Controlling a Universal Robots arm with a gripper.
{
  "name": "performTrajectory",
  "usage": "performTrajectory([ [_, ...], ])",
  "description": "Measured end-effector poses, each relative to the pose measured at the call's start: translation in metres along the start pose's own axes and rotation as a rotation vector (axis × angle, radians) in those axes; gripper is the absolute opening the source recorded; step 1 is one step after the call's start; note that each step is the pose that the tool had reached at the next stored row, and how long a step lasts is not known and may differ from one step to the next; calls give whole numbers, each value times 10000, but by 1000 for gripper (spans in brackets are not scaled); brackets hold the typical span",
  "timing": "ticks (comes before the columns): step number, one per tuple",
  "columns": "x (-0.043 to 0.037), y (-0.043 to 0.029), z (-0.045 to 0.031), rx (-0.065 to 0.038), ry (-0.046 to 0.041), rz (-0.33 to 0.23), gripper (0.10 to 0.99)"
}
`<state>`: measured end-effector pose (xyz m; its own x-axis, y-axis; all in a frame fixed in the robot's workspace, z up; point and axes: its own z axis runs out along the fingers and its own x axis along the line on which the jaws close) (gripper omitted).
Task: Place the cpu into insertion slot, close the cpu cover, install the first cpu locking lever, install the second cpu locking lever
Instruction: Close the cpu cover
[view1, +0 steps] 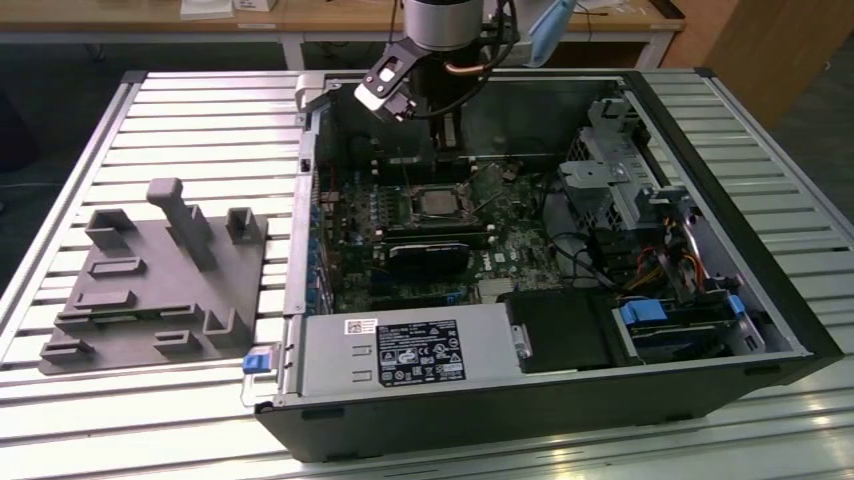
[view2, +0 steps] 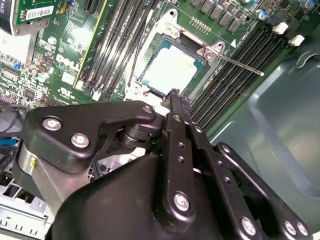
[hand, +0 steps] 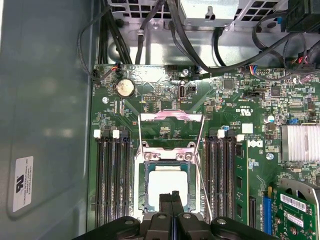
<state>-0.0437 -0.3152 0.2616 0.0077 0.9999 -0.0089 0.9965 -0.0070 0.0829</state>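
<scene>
Jaws pressed together hover above seated cpu (hand: 167, 180).

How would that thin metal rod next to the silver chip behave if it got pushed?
The rod looks long and thin, so it would probably flex a little, springily. One end seems pinned beside the cpu, so a push would likely swing it rather than slide it. Its smooth, narrow metal might slip off the gripper.
</scene>
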Motion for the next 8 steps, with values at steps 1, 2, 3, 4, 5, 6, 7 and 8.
performTrajectory([
  [1, 0, 0, 0, 0, 0, 0, 106],
  [2, 0, 0, 0, 0, 0, 0, 106],
  [3, 0, 0, 0, 0, 0, 0, 106],
  [4, 0, 0, 0, 0, 0, 0, 106],
  [5, 0, 0, -1, 1, 0, 0, 106],
  [6, 0, 0, -1, 1, -1, 0, 106],
  [7, 0, 0, -1, 0, 0, 0, 106],
  [8, 0, 0, -1, 0, 0, 0, 106],
])
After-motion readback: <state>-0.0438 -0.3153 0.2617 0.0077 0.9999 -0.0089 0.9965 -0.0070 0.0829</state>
